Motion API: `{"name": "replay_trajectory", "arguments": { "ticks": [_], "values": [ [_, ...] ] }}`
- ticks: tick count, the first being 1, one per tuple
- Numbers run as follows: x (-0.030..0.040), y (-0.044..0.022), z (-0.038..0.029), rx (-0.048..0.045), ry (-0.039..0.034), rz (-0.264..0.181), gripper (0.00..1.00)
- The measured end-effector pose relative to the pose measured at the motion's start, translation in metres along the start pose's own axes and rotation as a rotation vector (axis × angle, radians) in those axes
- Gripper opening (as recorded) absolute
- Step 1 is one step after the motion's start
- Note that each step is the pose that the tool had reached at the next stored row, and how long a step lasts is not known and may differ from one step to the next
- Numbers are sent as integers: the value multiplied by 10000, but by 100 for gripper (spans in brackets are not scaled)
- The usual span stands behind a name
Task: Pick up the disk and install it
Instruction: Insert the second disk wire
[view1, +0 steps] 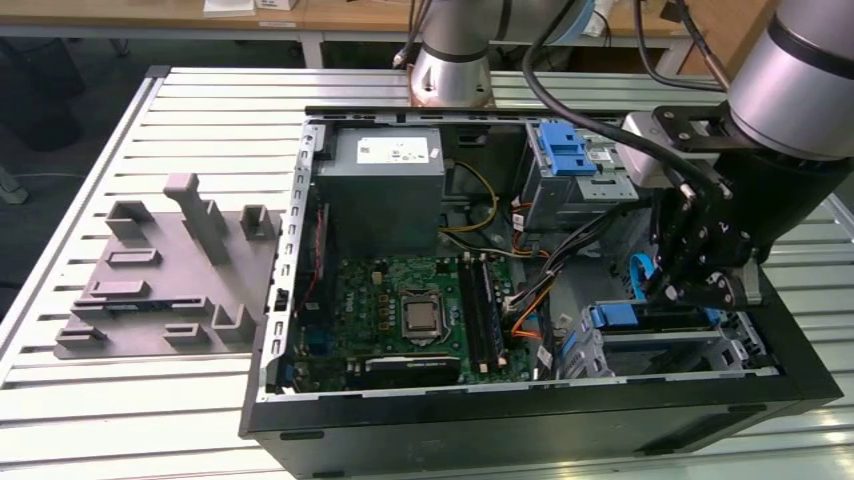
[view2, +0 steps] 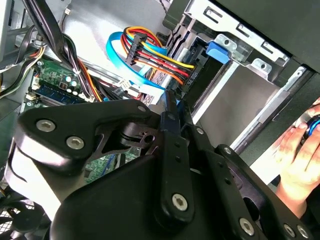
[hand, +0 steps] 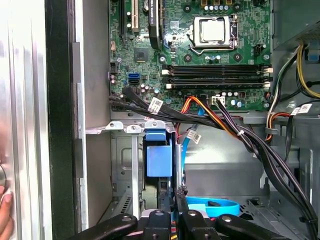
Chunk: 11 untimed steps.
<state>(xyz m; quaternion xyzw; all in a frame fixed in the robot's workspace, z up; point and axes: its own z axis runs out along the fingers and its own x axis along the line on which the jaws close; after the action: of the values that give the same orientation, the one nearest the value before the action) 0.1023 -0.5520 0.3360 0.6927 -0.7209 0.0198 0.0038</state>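
Your gripper hangs inside the open computer case, fingers pressed together on nothing. The disk sits in the drive bay just beyond them.

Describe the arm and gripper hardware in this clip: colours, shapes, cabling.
The arm is silver-grey and cylindrical with a black joint band; black cables loop along it. The gripper is matte black, built of linked bars joined by round silver bolts, with narrow fingers.

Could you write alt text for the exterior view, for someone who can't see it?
A robot arm's gripper reaches down into an open computer case on a slatted table, near blue-railed drive bays. A green motherboard lies inside.
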Motion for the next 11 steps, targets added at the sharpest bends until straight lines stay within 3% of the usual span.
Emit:
{"name": "replay_trajectory", "arguments": {
  "ticks": [5,11],
  "values": [
    [8,0,5,-3,-64,2,16],
    [36,-1,8,-4,-85,2,16]
  ]
}}
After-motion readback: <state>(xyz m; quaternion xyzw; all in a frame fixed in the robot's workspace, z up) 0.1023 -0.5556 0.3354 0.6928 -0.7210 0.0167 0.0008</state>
